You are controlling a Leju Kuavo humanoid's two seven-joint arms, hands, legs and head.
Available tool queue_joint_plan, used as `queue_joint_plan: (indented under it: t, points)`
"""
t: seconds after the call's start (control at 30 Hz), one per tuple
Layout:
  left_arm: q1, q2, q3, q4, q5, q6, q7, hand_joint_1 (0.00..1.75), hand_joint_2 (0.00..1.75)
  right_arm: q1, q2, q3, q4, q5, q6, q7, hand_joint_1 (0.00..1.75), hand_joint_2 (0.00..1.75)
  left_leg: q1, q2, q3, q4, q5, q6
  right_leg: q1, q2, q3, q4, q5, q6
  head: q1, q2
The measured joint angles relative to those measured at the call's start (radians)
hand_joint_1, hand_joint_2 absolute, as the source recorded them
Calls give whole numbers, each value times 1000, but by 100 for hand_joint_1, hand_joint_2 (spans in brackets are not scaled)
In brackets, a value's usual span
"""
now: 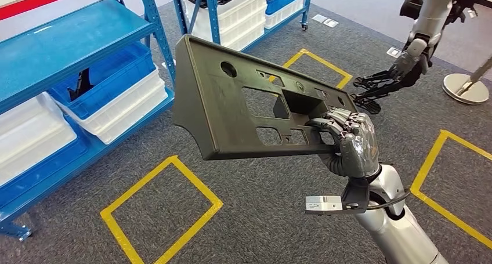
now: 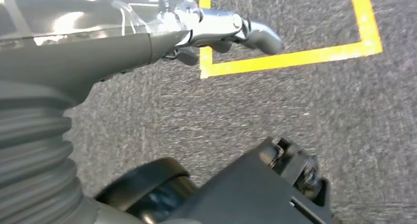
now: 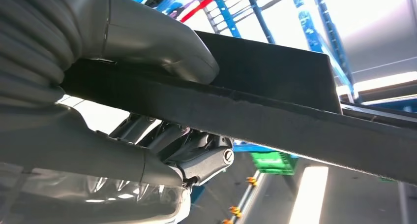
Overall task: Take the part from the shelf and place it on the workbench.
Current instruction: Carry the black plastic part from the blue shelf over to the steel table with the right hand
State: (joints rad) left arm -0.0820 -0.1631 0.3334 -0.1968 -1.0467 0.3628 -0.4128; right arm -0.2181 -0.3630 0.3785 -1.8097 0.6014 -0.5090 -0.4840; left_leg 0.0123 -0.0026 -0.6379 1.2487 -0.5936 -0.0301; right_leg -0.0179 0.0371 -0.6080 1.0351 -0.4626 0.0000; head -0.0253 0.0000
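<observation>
Grey and many-fingered, the robot's right hand [image 1: 353, 141] is gripping the long dark-grey plastic panel with its cut-out openings [image 1: 243, 101] by its near end, the fingers [image 1: 336, 123] hooking through one of the openings while the thumb [image 3: 162, 49] is pressing on the opposite face. The panel is hanging in the air above the grey carpet floor [image 1: 278, 212], tilted, its far end reaching toward the blue metal shelf rack [image 1: 69, 38] at the left. On that rack's lower level, blue and white plastic bins [image 1: 116, 96] are sitting stacked. Yellow tape squares [image 1: 162, 212] are marking the carpet below and beside the panel. A second humanoid robot's silver arm with a dark hand [image 1: 400, 67] is reaching in from the upper right, well apart from the panel. The left hand [image 2: 231, 29] is hanging over the carpet, holding nothing, its fingers somewhat curled near a yellow tape line [image 2: 295, 56]; whether they are closed or apart is not clear.
</observation>
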Motion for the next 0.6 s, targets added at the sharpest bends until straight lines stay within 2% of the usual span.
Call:
queue_joint_plan:
  t: [0.07,0.1,0.13,0.17,0.2,0.27,0.3,0.37,0.4,0.43,0.47,0.5,0.53,0.6]
  points:
    - [1,2,0,0,4,-1,-6,0,175,3,3,0,0,-12,-5,-6,175,175,6,-34,53,-131,61,1,1,20,-2,6,-2,5,-5,0]
    - [2,3,0,0,5,-2,-8,0,175,4,4,-1,0,-16,-9,-9,175,175,8,-52,68,-170,73,1,1,28,-6,9,-1,10,-7,0]
    - [1,4,0,0,5,-3,-10,0,175,7,6,-1,0,-18,-12,-13,175,175,8,-65,72,-188,73,3,1,35,-11,10,2,16,-7,0]
    - [1,4,0,0,5,-4,-11,0,175,10,7,-1,-1,-20,-15,-17,175,175,6,-66,72,-192,72,5,0,43,-16,10,5,23,-6,0]
    - [-1,4,0,0,4,-4,-13,0,175,14,8,-1,-1,-21,-17,-21,175,175,6,-59,71,-193,72,10,-2,50,-19,8,8,29,-4,0]
    - [-4,4,0,0,-1,-5,-16,0,175,19,10,-2,-1,-24,-20,-28,175,175,8,-41,72,-198,77,23,-1,35,-31,27,-5,36,2,0]
    - [-5,4,0,0,-4,-5,-17,0,175,19,10,-2,-1,-25,-22,-31,175,175,10,-31,72,-201,79,28,0,19,-49,62,-25,38,8,0]
    - [-6,4,0,0,-6,-6,-18,0,175,18,12,-3,-1,-27,-24,-33,175,175,8,-8,72,-201,79,34,1,-12,-107,183,-82,41,25,0]
    - [-5,4,0,0,-7,-7,-18,0,175,20,13,-2,-1,-27,-25,-33,175,175,8,3,72,-201,79,34,-1,-18,-135,242,-101,42,32,0]
    - [-5,4,0,0,-7,-8,-18,0,175,21,14,-2,-1,-28,-25,-33,175,175,8,15,72,-201,78,35,-2,-22,-150,274,-105,43,37,0]
    - [-6,4,0,0,-7,-9,-18,0,175,22,14,-3,-1,-28,-25,-33,175,175,8,25,73,-201,77,34,-3,-25,-147,270,-93,44,41,0]
    - [-6,4,0,0,-8,-11,-18,0,175,23,15,-3,-1,-28,-26,-33,175,175,9,34,74,-201,76,32,-4,-30,-123,223,-63,44,44,0]
    - [-7,4,0,0,-10,-13,-18,0,175,23,15,-4,-1,-28,-27,-33,175,175,10,41,76,-200,73,29,-4,-41,-86,152,-31,44,46,0]
    - [-7,6,0,0,-12,-16,-18,0,175,23,17,-5,-2,-29,-30,-33,175,175,7,53,79,-201,69,19,2,-66,-24,33,1,43,51,0]
